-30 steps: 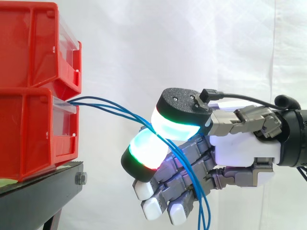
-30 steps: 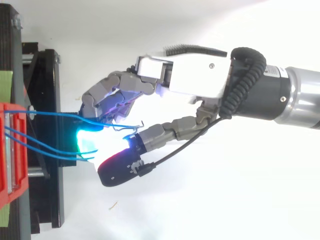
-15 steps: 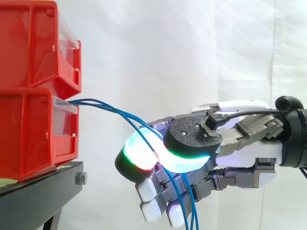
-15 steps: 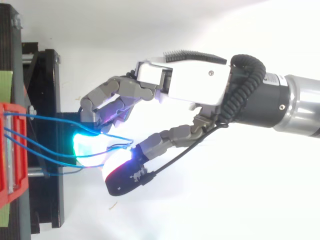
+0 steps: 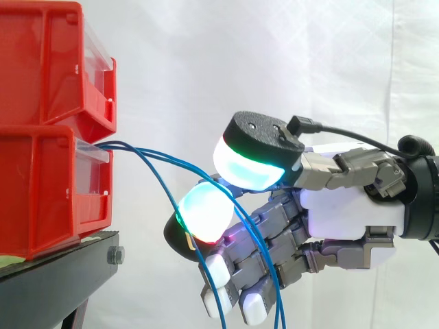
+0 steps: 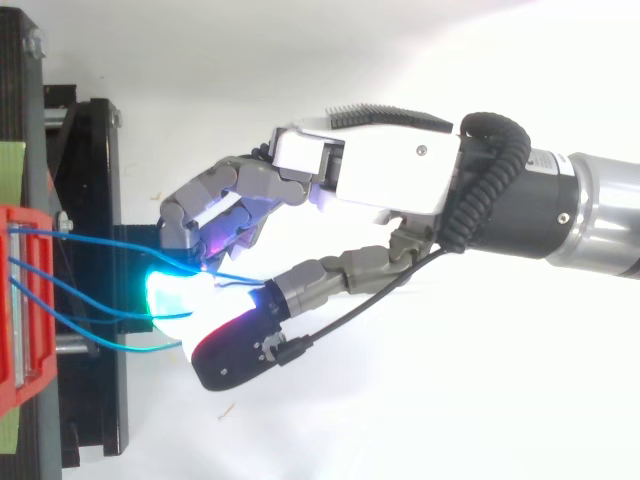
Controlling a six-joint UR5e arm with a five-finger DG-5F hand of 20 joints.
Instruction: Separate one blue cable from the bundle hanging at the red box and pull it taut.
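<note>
Reaching toward two stacked red plastic storage bins, a grey-and-white robot hand (image 5: 343,209) works at a bundle of thin blue cables (image 5: 147,149) that come out of the front lip of the lower red bin (image 5: 41,192). That bin sits on a black metal stand (image 5: 62,274), with the upper red bin (image 5: 48,62) directly on top of it and a white curtain (image 5: 288,55) behind. The cables leave the lower bin together, arc away from it and droop below the level of its base. The hand is half closed. Its fingers are curled, and the glowing cyan thumb pad (image 5: 250,170) stands just above a glowing finger pad (image 5: 204,214), apart from it, on the side away from the bin. Two of the cables seem to run through that gap and drape over the curled finger, so the hold looks like a loose hook rather than a firm pinch. One lone blue cable (image 5: 164,193) falls more steeply, closer to the bin, and passes outside the gap. To do this step well, I judge that only one strand should lie between the pads. The hand should let the extra strand slip out and bring the thumb pad down squarely on the single one. It should then draw slowly and straight away from the bin, so the line straightens without slipping or dragging the bin off the stand. No brand, label or writing can be read; a pale green strip (image 6: 10,165) on the stand beside the bin shows no legible print.
</note>
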